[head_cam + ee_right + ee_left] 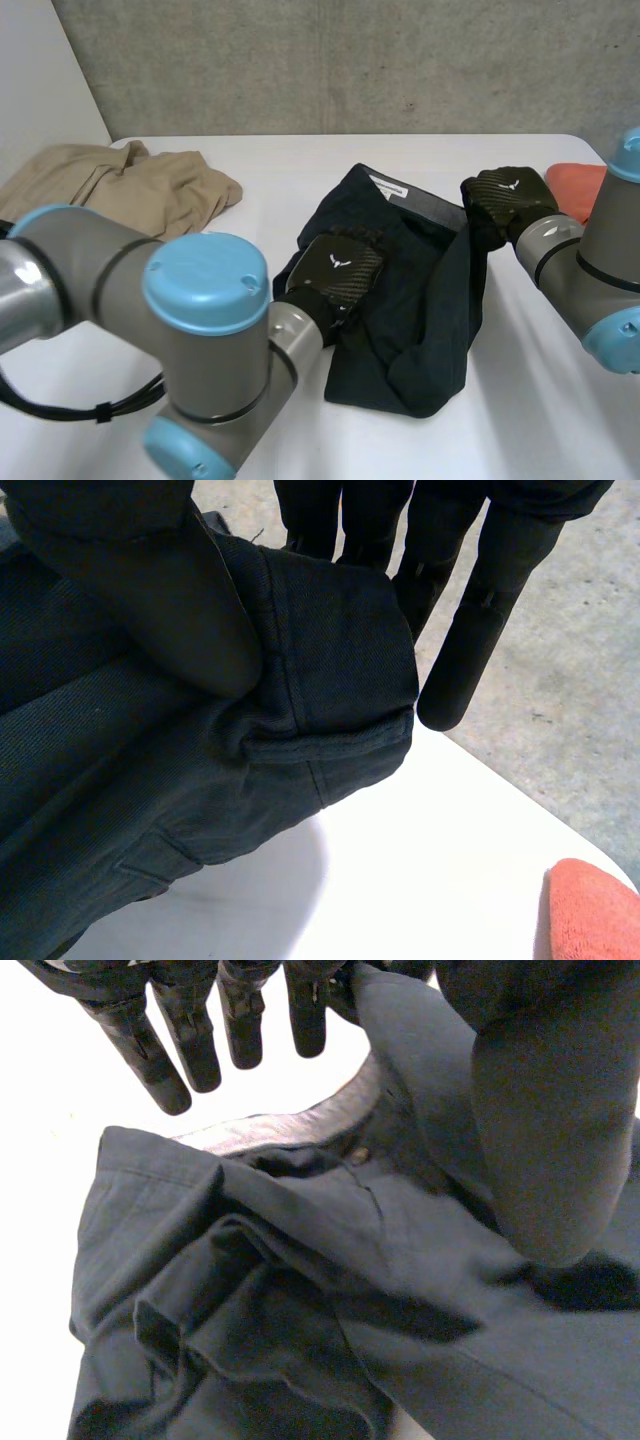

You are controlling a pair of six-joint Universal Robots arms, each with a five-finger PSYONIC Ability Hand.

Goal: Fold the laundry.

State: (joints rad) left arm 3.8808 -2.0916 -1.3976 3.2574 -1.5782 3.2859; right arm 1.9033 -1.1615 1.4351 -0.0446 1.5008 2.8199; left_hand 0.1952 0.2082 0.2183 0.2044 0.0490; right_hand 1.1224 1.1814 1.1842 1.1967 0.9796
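White table (270,160) before a rough grey concrete wall (350,60), a smooth pale panel (40,70) adjoining at one side.

Your arms (90,280) are grey with light-blue caps (205,270). Your left hand (340,268) and right hand (508,195) are black weave, each white-marked.

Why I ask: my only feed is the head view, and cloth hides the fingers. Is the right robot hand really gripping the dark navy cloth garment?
Observer: Yes; its wrist view shows the right robot hand pinching the stitched hem of the dark navy cloth garment between thumb and fingers.
Operator: And the left robot hand?
Observer: Its wrist view shows it open over the garment, next to the grey waistband lining.
Operator: Is the hem lifted?
Observer: Yes, it hangs clear above the white table.
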